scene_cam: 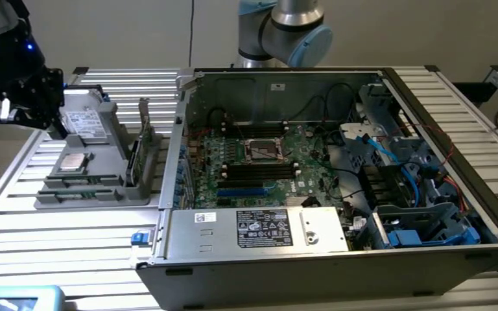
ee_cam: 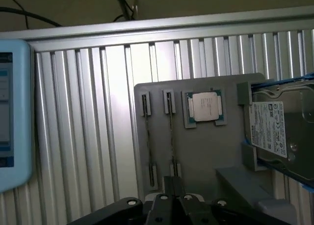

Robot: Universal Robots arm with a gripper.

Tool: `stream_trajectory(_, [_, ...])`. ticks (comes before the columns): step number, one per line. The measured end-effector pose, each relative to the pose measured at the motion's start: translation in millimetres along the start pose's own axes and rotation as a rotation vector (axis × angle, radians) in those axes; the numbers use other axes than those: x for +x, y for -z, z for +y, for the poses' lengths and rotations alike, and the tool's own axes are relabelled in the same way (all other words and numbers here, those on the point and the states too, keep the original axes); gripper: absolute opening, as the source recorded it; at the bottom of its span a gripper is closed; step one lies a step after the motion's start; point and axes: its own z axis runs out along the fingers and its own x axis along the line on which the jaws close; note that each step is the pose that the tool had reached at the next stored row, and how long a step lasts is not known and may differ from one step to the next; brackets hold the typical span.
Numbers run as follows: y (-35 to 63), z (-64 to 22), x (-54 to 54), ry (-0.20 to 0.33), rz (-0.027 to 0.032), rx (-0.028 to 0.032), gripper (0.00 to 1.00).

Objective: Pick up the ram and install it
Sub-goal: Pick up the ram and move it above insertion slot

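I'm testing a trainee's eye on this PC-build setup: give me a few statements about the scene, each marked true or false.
1. The computer case lies open, with its motherboard showing. True.
2. The gripper is wide open. False: it is shut.
3. The processor chip sits in the grey tray. True.
4. The gripper is inside the computer case. False: it hangs over the grey tray, on the exterior view's left of the case.
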Motion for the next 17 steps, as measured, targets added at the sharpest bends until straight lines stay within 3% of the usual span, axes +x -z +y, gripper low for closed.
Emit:
stream_trajectory(3, [-1.3,-0.1,1.0,0.002,0.0001,-0.0007,0.17])
stream_trajectory(5, [-2.9,-0.2,2.5,0.006,0.0001,-0.0027,0.3])
stream_trajectory(8, [-6.2,-0.5,5.2,0.023,0.0012,-0.013,0.36])
stream_trajectory(9, [-8.1,-0.5,5.5,0.027,0.0013,-0.0145,0.42])
stream_trajectory(17, [-21.9,-1.5,6.6,0.069,0.0024,-0.0205,0.42])
